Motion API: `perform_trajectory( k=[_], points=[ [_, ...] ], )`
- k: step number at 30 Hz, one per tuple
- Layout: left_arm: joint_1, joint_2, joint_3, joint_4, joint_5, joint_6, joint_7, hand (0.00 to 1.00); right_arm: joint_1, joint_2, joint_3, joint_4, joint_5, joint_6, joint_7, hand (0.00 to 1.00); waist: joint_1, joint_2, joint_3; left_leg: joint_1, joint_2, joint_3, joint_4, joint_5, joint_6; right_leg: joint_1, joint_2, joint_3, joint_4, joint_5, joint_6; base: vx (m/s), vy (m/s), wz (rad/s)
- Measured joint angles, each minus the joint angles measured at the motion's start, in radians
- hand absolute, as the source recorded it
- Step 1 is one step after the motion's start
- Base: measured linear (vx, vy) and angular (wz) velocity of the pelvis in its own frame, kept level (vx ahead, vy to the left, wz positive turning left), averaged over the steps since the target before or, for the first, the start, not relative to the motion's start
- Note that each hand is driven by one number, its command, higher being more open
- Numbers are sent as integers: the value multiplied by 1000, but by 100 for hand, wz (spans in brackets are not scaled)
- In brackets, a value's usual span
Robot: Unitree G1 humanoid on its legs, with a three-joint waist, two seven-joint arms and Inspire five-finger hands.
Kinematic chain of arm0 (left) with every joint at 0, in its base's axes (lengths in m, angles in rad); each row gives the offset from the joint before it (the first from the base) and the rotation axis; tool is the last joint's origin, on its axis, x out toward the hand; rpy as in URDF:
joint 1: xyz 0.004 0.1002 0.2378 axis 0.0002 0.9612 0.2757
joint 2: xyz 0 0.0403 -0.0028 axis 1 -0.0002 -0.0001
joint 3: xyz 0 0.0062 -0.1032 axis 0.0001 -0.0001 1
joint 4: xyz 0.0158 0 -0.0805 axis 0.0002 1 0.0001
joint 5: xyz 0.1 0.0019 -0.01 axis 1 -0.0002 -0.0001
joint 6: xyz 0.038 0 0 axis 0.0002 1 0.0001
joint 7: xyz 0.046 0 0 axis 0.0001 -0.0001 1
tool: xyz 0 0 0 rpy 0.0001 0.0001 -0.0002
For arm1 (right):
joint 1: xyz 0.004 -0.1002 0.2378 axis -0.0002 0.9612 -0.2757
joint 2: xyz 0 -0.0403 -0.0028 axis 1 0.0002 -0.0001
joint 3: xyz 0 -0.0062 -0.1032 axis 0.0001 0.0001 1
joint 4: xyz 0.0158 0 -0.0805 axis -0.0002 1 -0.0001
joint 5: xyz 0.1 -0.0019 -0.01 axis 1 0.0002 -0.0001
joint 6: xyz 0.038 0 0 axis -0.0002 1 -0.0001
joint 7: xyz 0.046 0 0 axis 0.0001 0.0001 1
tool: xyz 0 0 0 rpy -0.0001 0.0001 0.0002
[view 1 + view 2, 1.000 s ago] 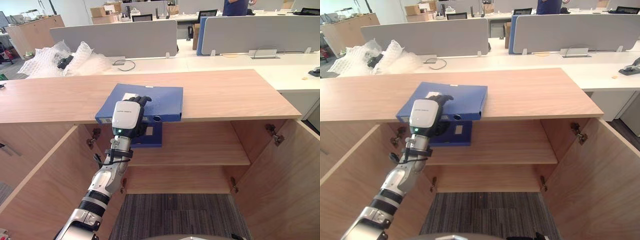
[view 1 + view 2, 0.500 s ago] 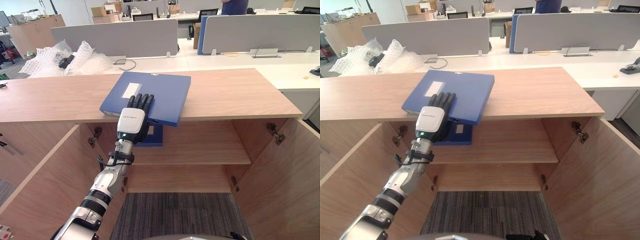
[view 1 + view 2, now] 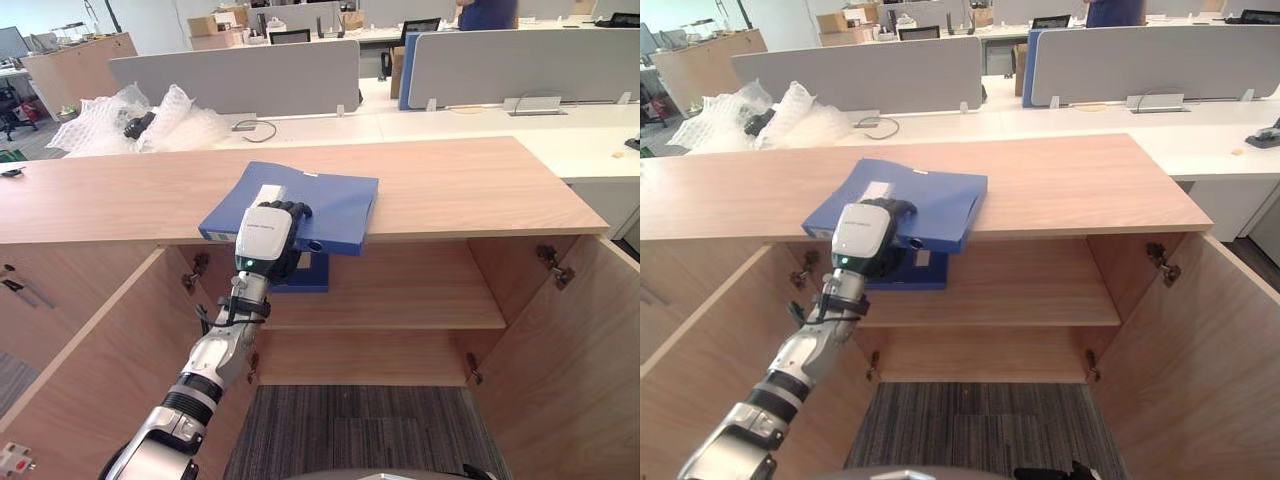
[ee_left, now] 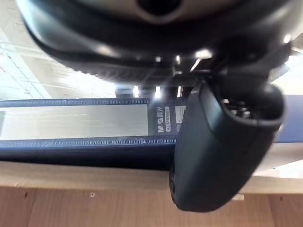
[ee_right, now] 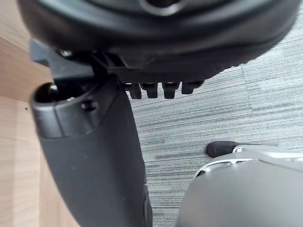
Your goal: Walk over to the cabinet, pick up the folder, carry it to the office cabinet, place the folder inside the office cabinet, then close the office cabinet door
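The blue folder (image 3: 330, 200) lies flat on the wooden cabinet top (image 3: 480, 180), its spine jutting a little past the front edge. My left hand (image 3: 262, 240) reaches up from below at that front edge. Its fingers are curled over the folder's top and its thumb (image 4: 218, 151) is pressed against the labelled spine (image 4: 75, 122). My right hand (image 5: 94, 156) hangs idle above the grey carpet with relaxed fingers and nothing in it.
The cabinet stands with both doors swung wide, left door (image 3: 90, 370) and right door (image 3: 590, 340). A second blue folder (image 3: 305, 272) rests on the inner shelf (image 3: 400, 300). Bubble wrap (image 3: 130, 120) lies at the back left, and desks with grey dividers (image 3: 240, 75) stand behind.
Half a second ago my left fingers lay straight on the folder, which sat turned and raised. Now the fingers are curled over its front edge and it lies lower.
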Motion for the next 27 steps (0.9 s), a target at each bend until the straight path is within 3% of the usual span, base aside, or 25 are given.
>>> perform_trajectory(
  k=[10, 19, 24, 27],
  points=[
    [-22, -5, 31, -27, -2, 30, 0, 0, 1, -5, 1, 0, 0, -3, 0, 100, -20, 8, 10, -3, -7, 5, 1, -6, -1, -1, -6, 6, -10, 0, 2, 0, 0, -2],
    [166, -62, 81, -338, -47, 40, -48, 0, 10, -4, 9, 0, 0, -5, -2, 100, -17, 4, 20, -2, -14, 4, 4, -13, 2, 11, -11, 2, -28, 0, 2, 16, 3, 0],
    [214, -61, 122, -464, -295, -26, -72, 0, 12, -4, 9, -1, 2, 1, -4, 100, -12, 4, 20, -2, -14, 4, 0, -14, 4, 12, -11, -1, -28, 1, 3, 0, 0, 0],
    [255, -69, 195, -595, -666, -95, -130, 0, 26, -5, 30, -26, 73, 1, -9, 100, -9, 2, 20, -4, -14, 8, 1, -14, 4, 7, -14, 4, -26, 3, 5, -11, 22, -3]
  ],
)
